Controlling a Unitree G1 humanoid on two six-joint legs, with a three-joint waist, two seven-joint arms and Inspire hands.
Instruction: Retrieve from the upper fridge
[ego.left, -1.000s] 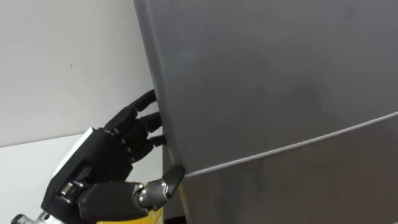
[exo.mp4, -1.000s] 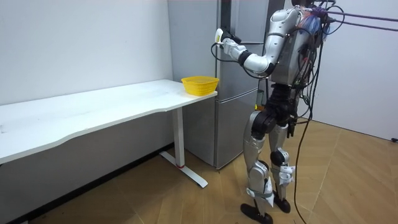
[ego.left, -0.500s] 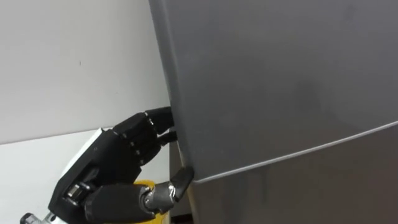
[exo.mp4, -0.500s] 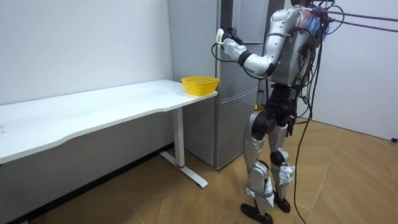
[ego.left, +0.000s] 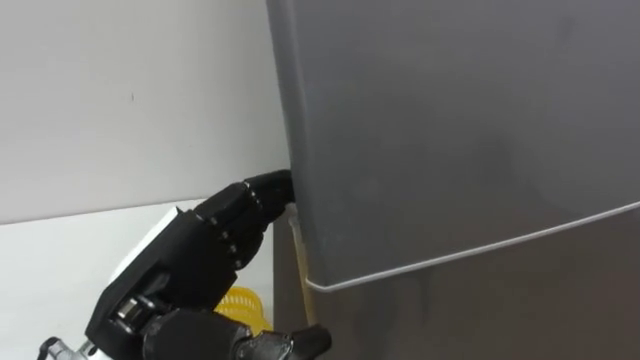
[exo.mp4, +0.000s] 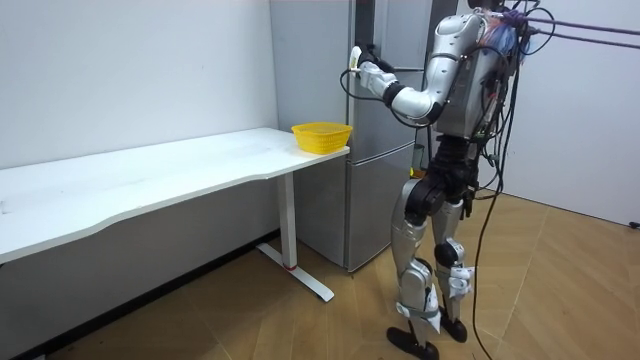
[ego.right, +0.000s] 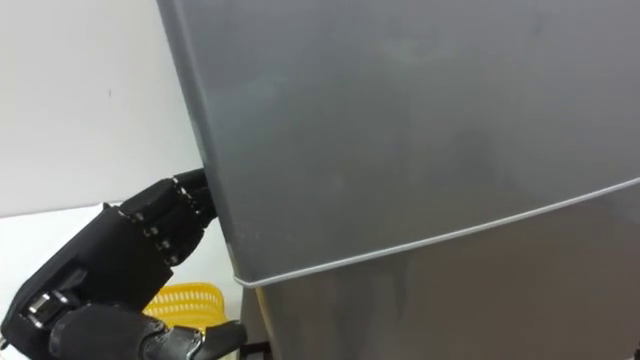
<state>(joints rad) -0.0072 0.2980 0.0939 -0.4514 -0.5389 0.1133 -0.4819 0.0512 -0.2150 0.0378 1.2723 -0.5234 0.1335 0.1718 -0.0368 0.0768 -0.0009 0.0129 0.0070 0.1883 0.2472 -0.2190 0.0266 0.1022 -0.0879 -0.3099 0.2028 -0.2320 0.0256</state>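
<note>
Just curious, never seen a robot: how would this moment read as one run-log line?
stance: standing at fridge | left hand: at left edge of upper door | upper door: slightly ajar | yellow basket: on table

A: What bars the way in?
B: The upper fridge door (ego.left: 450, 130), slightly ajar. The left hand (ego.left: 188, 268) is at its left edge, fingers hooked behind it.
A: And lower down?
B: A yellow basket (ego.left: 240, 304) on the tabletop (exo.mp4: 150, 180), just left of the door.
</note>
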